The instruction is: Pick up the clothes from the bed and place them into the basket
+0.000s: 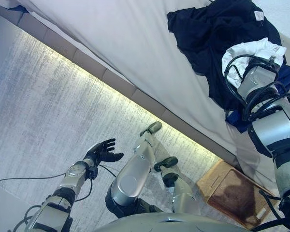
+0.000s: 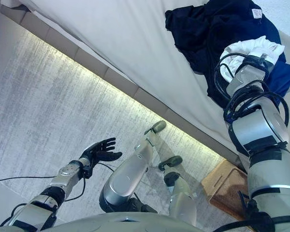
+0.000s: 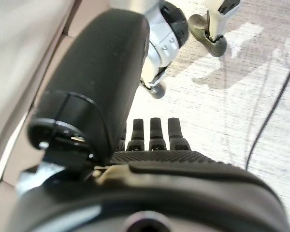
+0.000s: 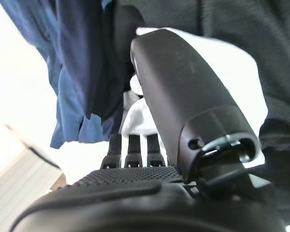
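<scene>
While right hand [image 4: 150, 150] meets clothes [image 1: 217, 38], basket [image 1: 232, 193] sits below bed edge [image 1: 116, 84].

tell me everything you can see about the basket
The basket stands on the floor beside the bed's edge, at the robot's right, below the right arm. It looks like a light tan woven box with a rectangular rim, its inside shaded darker brown. Only part shows; the right arm hides the rest. No clothes are visible in the part that shows, and neither hand touches it.
</scene>
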### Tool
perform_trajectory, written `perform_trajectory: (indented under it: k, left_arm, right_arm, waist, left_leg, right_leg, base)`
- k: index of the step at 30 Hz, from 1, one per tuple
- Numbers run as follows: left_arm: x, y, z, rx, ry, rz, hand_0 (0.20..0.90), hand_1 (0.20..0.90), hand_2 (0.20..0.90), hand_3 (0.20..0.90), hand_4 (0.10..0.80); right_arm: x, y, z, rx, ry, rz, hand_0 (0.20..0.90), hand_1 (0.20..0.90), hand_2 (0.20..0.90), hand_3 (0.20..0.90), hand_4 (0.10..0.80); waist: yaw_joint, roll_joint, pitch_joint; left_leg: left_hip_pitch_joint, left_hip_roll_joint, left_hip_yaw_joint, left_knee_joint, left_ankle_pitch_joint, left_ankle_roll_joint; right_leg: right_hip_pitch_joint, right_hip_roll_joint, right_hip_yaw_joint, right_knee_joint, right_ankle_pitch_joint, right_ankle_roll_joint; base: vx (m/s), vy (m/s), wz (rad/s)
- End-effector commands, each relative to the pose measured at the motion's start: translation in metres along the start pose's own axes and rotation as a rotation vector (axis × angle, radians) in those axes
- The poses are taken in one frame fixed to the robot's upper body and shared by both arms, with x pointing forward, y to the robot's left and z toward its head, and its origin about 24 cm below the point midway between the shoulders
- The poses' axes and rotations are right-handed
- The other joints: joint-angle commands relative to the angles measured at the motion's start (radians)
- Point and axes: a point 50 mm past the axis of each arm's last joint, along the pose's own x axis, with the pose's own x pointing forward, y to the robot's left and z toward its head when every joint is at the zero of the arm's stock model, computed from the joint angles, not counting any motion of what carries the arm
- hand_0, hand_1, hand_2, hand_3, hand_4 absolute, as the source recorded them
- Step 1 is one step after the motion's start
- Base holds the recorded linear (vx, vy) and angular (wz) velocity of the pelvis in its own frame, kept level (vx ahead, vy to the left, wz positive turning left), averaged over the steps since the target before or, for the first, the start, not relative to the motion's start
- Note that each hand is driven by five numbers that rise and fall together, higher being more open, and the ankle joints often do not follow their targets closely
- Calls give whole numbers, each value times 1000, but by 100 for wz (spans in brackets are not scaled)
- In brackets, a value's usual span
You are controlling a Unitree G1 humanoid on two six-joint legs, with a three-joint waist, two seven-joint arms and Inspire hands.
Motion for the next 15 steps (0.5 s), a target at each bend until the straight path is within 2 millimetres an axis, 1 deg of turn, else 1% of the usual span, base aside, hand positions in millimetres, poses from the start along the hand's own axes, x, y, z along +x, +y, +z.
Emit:
perform_trajectory:
  k: [1,2,4,8,11,15]
  left_arm:
    - [-20,19,-31,-4,94,34,900,900,900,900,800]
    - [-21,20,-32,1,100,33,900,900,900,900,800]
    - [-22,21,-34,3,108,34,900,900,900,900,800]
    - [-30,28,-42,-9,112,56,900,900,900,900,800]
    - [-36,35,-48,-15,115,89,900,900,900,900,800]
    - [-38,38,-52,-23,127,122,900,900,900,900,800]
  right_arm:
    - [4,-50,-11,5,21,-228,300,300,300,200,100]
    - [2,-54,-4,5,-24,-250,300,300,300,200,100]
    - [0,-59,4,7,-68,-285,300,300,300,200,100]
    - [-4,-69,15,63,-174,-371,300,300,300,200,100]
    - [-11,-82,24,197,-270,-441,300,300,300,200,100]
    - [-23,-103,36,359,-378,-538,300,300,300,200,100]
  waist:
    - [-5,19,20]
    - [-5,21,20]
    - [-8,19,20]
    - [-19,4,20]
    - [-32,-17,20]
    - [-49,-34,9]
  left_leg:
    - [3,36,167,-30,-48,126]
    - [0,37,165,-26,-51,126]
    - [-2,38,164,-22,-54,125]
    - [9,48,168,-27,-64,125]
    - [43,60,178,-43,-74,122]
    - [98,71,192,-66,-85,120]
  right_leg:
    - [-24,-50,7,116,121,27]
    - [-31,-51,5,123,123,28]
    - [-33,-45,5,119,123,28]
    - [-27,-34,6,102,142,35]
    - [1,-23,17,79,157,39]
    - [46,-20,33,58,172,43]
  base:
    - [-6,9,-12]
    - [1,0,-10]
    - [2,-13,-6]
    - [-12,-31,0]
    - [-16,-46,-10]
    - [-14,-21,-24]
